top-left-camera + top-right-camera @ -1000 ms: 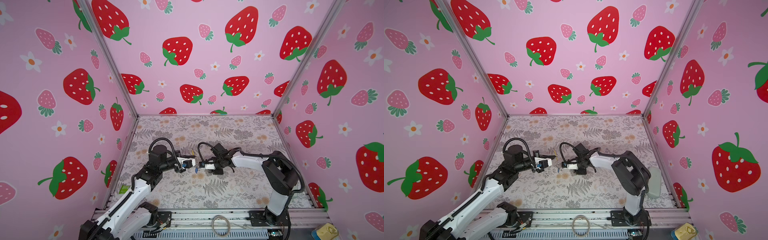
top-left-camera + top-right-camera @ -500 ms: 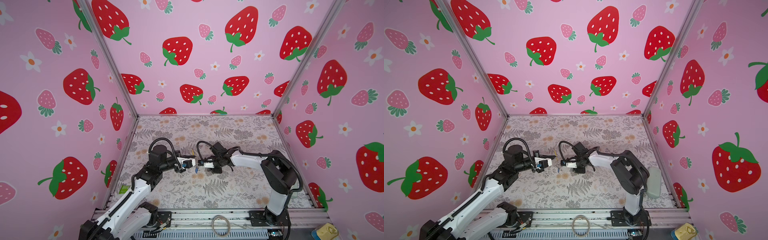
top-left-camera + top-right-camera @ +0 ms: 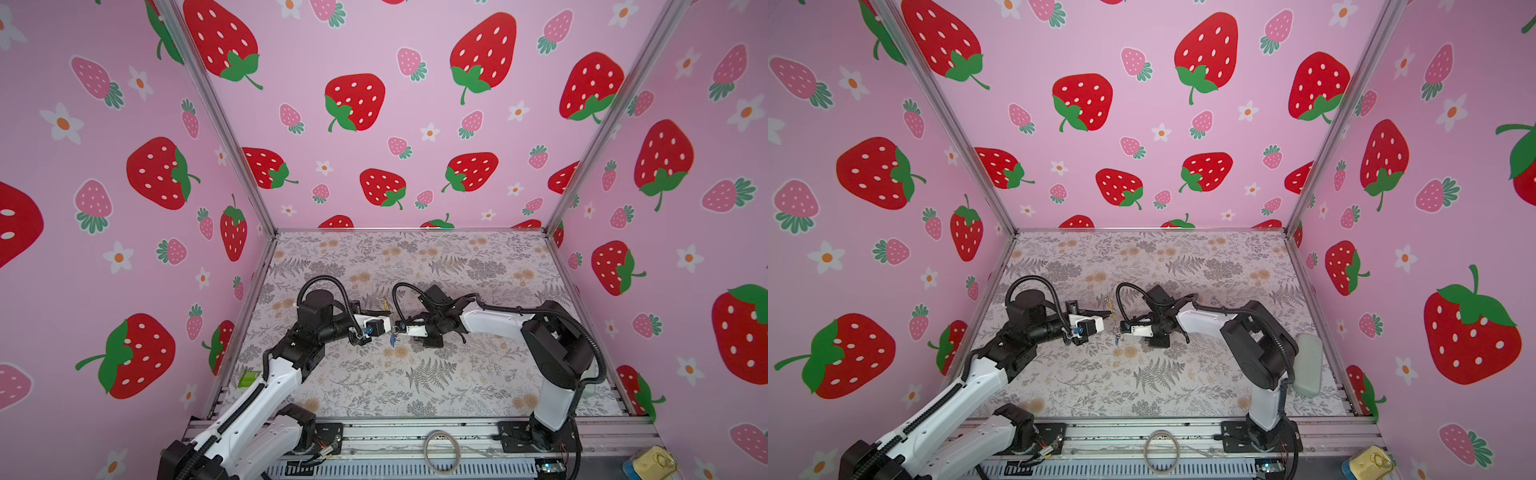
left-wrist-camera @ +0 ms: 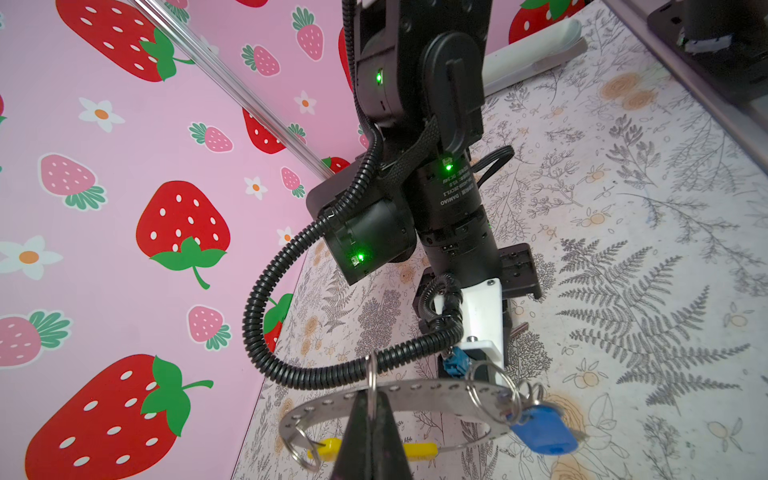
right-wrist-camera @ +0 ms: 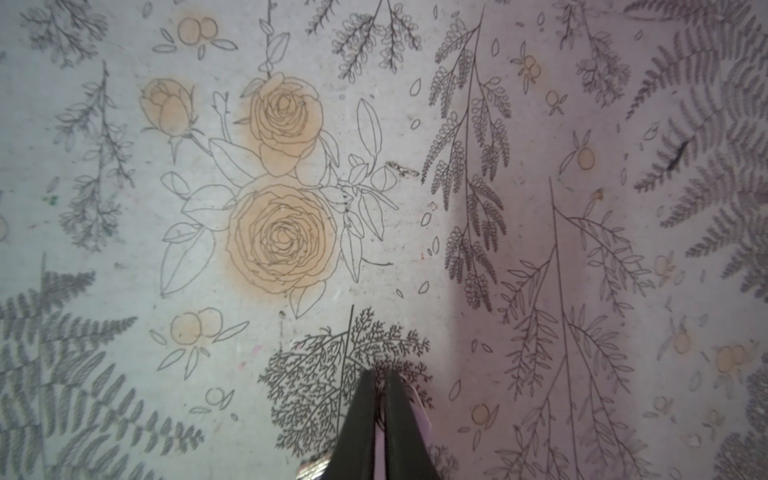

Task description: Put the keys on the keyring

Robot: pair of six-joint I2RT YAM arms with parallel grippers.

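Strawberry-papered walls close in a fern-and-rose printed table (image 3: 478,374), and at its middle the left gripper is held high while the right one reaches down to the table top. The left gripper (image 4: 370,401) is clamped on the keyring (image 4: 415,387) — a flat perforated grey band with a yellow section (image 4: 419,449) — holding it off the table, on edge, its broad arc crosswise to the line between the arms. The blue-tagged key (image 4: 544,432) already hangs from small loops (image 4: 490,388) at the end of the band nearest the right arm. The right gripper (image 5: 379,374) points mostly down at the table top, far below the keyring, its jaws pressed together. A sliver of pale lilac beside them is likely the lilac-tagged key (image 5: 417,405), though whether it is truly pinched I cannot tell. The coming move, I judge, turns on lifting the key — the right gripper is still down at the table, and must rise toward the loops beside the blue tag
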